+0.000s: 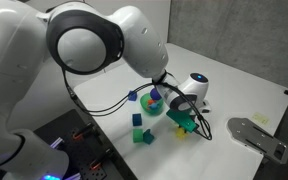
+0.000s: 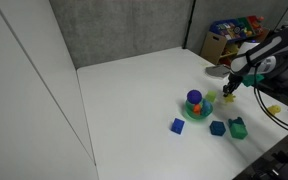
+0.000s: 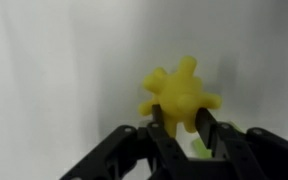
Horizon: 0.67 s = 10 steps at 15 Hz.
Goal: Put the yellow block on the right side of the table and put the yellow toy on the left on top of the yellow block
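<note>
My gripper [image 3: 184, 122] is closing on the yellow toy [image 3: 179, 95], a bright spiky star-like piece between the two black fingers above the white table [image 3: 44, 80]. A sliver of yellow-green, the yellow block [image 3: 197, 148], shows just beneath the toy between the fingers. In an exterior view the gripper [image 2: 228, 90] hangs low over the table [image 2: 134, 90] with the yellow piece [image 2: 227, 99] at its tips. In an exterior view the gripper [image 1: 188, 108] is partly hidden by the arm.
A green bowl of colourful toys stands beside the gripper. A blue cube [image 2: 177, 125] and two teal blocks [image 2: 217, 127] [image 2: 237, 127] lie near the table's front edge. A box of colourful things [image 2: 234, 35] stands behind the table.
</note>
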Tool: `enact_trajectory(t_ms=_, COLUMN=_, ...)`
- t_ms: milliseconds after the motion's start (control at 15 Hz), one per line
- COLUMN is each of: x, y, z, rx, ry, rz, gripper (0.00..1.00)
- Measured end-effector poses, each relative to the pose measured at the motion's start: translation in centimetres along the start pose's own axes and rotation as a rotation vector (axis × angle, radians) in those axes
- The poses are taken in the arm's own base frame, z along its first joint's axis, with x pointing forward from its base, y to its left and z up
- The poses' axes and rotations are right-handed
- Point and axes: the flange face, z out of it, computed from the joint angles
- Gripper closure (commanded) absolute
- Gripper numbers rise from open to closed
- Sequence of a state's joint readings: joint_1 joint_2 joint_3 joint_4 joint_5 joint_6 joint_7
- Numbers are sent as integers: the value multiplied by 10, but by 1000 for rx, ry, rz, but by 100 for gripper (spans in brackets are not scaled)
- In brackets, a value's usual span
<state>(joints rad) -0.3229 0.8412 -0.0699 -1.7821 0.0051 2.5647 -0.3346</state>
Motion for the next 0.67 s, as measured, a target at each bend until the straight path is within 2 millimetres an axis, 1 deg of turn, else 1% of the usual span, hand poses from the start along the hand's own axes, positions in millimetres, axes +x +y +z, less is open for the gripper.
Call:
enact_trajectory(t_ms=200, x=11, y=-15, z=-29, rx=12, ry=18, rz=-20, gripper=90)
enact_trajectory(t_ms=467, x=24, y=-34, z=-72, rx=27, ry=52, rz=-44, gripper=96)
enact_trajectory(t_ms=600, x=29, y=-44, z=-86, rx=28, ry=64, rz=-58, gripper=95)
enact_trajectory(t_ms=667, x=30, y=-49, z=-89, rx=28, ry=66, rz=-62, gripper=96)
